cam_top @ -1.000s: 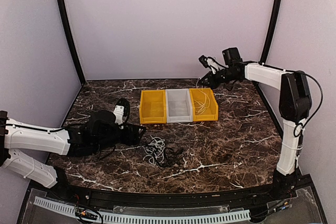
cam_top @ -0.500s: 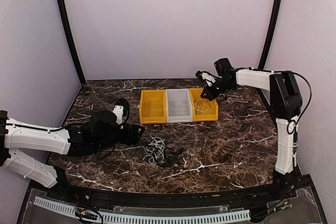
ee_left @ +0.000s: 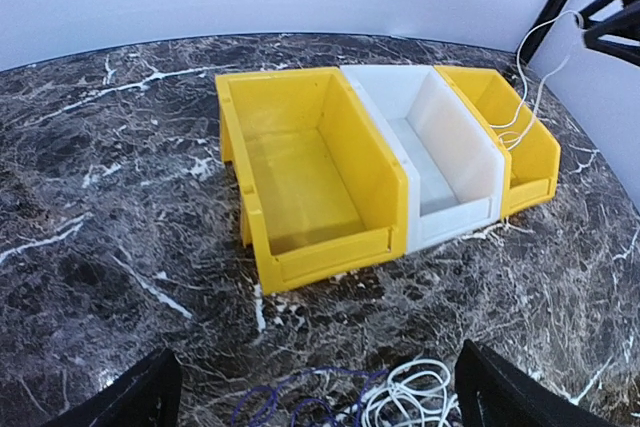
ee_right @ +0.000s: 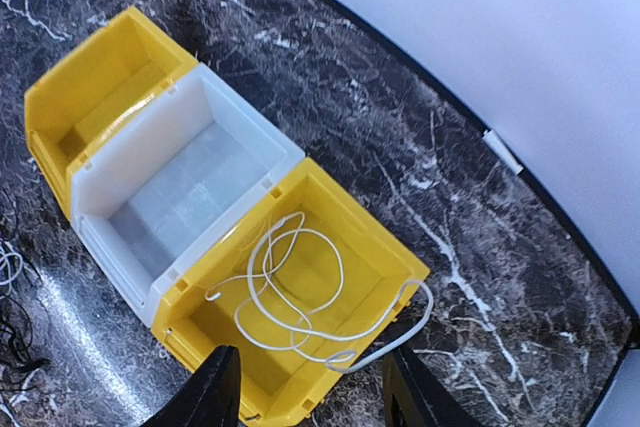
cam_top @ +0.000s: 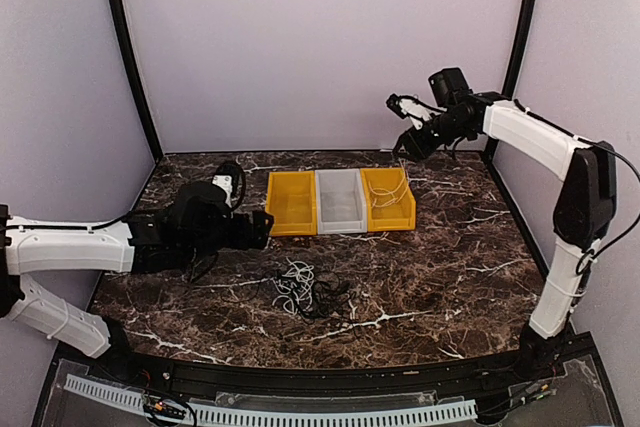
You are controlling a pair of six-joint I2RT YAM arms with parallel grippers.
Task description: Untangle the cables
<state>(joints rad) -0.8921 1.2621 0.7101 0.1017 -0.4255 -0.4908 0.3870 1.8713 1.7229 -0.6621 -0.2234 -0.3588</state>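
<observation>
— From above, what lies where?

— A heap of cables (cam_top: 305, 292), white and black strands mixed, sits on the table (cam_top: 450, 267). It is in front of three bins in a row: the left yellow bin (cam_top: 290, 202), the white bin (cam_top: 340, 202) and the right yellow bin (cam_top: 408, 209). A loose white cable (cam_top: 385, 192) lies in the right yellow bin. The left tool (cam_top: 264, 230) is well above the table, just beside the left yellow bin. The right tool (cam_top: 400, 129) hangs above the far end of the right yellow bin.

— And the left wrist camera?

— Its fingers (ee_left: 130, 402) sit at the two bottom corners, spread wide, with only the far edge of the heap in view between them. A strand of the white cable runs up out of the right yellow bin toward the right tool. I cannot tell whether it touches that tool.

— The right wrist camera?

— It looks down on the white cable, looped in the right yellow bin with one loop rising toward the right tool's fingers. The right tool's fingers stand moderately apart, and the rest of the cable lies below them.
</observation>
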